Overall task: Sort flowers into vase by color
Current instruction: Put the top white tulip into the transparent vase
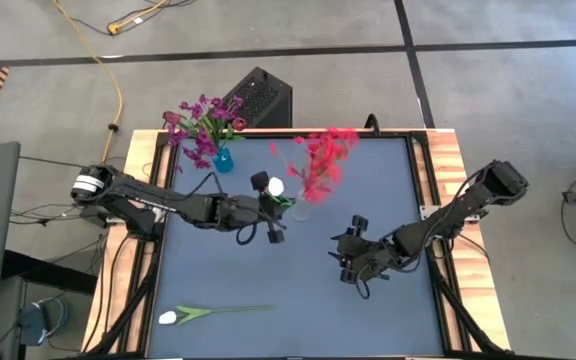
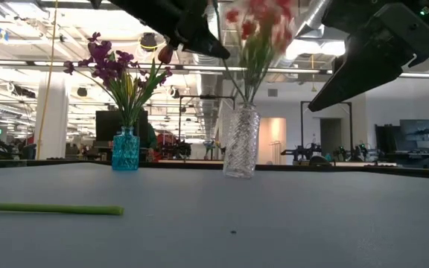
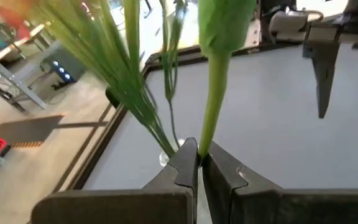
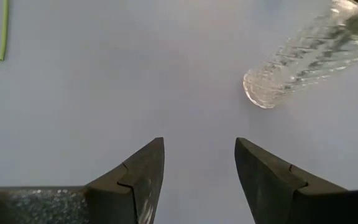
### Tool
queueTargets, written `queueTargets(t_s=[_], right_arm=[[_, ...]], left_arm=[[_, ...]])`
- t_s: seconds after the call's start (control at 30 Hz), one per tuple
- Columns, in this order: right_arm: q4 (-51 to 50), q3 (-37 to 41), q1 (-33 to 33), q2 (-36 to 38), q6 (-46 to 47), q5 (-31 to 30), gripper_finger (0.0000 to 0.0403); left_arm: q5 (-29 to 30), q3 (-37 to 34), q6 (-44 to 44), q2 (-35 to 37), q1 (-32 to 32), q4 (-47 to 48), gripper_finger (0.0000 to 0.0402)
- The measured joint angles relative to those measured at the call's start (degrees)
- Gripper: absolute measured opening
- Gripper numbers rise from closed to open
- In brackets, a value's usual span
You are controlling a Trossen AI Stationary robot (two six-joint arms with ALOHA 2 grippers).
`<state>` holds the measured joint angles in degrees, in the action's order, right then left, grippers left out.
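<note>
1. Grey concrete floor is seen around the dark bench (image 1: 298, 290), with an open workroom behind it in the low view.
2. Both arms are seen over the bench: the left hand (image 1: 271, 212) beside the clear vase (image 2: 241, 141), the right hand (image 1: 353, 262) waiting apart, its fingers spread and empty.
3. The clear vase holds the red flowers (image 1: 323, 158); the blue vase (image 2: 126, 148) at the back left holds the purple flowers (image 1: 196, 128).
4. A white flower (image 1: 276, 188) is clamped by its stem between the closed left fingers (image 3: 182, 165), close against the red stems, apparently above the clear vase's mouth, though depth is hard to judge.
5. A second white flower (image 1: 213, 313) lies flat near the front edge.
6. Risk is judged as follows: white could be dropped in among red, a colour error; a stem could be snagged or the vase tipped by the fingers.
7. The grip is shown most plainly by the left wrist view; the bloom's white colour only by the high view.
</note>
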<state>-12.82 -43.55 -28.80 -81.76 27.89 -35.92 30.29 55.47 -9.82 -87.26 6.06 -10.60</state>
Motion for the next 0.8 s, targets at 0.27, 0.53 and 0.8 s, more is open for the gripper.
queueTargets(t_s=[0.27, 0.53, 0.8], right_arm=[[-0.12, 0.0, 0.0, 0.0, 0.17, 0.04, 0.0221], [-0.25, 0.0, 0.0, 0.02, 0.13, 0.07, 0.0221], [-0.46, 0.0, 0.0, 0.02, 0.12, 0.07, 0.0221]], left_arm=[[-0.29, 0.01, 0.35, 0.39, -0.05, 0.72, 0.0], [-1.56, 2.98, 0.02, 0.68, -0.02, 4.85, 0.0], [-1.62, 7.96, 1.68, 0.68, -0.02, 14.16, 0.0]])
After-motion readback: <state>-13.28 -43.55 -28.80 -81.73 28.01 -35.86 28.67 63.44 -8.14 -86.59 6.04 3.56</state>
